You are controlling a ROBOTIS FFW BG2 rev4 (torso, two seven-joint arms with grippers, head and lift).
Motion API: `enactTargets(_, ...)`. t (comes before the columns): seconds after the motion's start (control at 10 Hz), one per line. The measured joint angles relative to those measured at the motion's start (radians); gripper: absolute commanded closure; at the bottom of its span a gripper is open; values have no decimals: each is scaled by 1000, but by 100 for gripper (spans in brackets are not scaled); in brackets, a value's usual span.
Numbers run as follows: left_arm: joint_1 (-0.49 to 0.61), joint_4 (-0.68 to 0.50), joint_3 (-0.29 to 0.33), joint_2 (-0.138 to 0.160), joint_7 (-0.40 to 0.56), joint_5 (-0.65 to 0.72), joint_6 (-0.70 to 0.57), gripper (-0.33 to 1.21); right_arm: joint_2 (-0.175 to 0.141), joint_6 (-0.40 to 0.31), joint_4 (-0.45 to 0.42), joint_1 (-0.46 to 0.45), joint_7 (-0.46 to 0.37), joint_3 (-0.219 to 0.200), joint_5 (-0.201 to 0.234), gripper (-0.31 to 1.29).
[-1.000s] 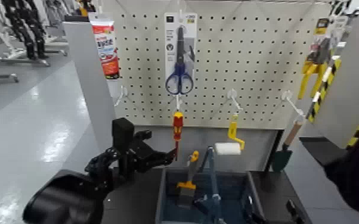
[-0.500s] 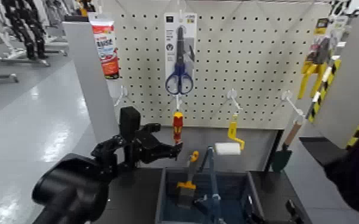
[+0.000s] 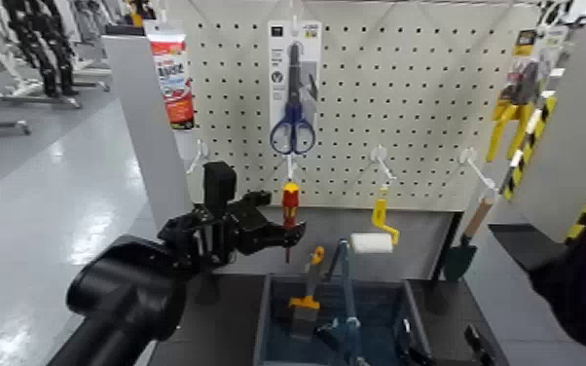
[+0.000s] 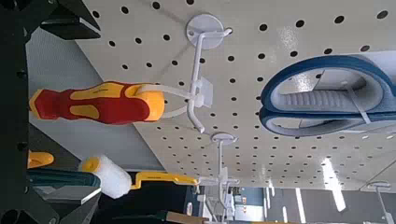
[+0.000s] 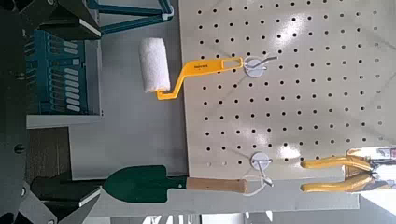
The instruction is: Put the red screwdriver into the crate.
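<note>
One crate (image 3: 275,321) sits low centre in the head view, and we count one left tool (image 3: 292,232) now right beside the one red screwdriver (image 3: 290,206), having crept up and right over the last second. So the grab looks close, nothing lifted yet: the screwdriver hangs on its pegboard (image 3: 404,97) hook mid-frame. The left tool is open. The right one is in view.

Left gripper (image 3: 292,232) raised forward; right arm low.
</note>
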Motion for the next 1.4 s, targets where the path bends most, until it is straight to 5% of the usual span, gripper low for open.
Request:
enactTargets(0.3, -32, 40, -16, -6, -11, 15, -16, 20, 0, -2, 2, -1, 0, 1, -1, 13)
enactTargets(0.4, -40, 48, -21, -7, -17, 22, -16, 69, 0, -3, 2, -2, 0, 2, -2, 13)
enactTargets(0.5, -45, 53, -25, -8, -21, 27, -11, 92, 0, -3, 3, -3, 0, 2, -2, 13)
enactTargets(0.8, -44, 48, -27, -9, 5, 29, -3, 111, 1, -5, 3, -2, 0, 0, -3, 13)
enactTargets(1.4, -31, 32, -26, -8, 15, 29, 4, 111, 1, -9, 6, 0, 0, -2, -3, 13)
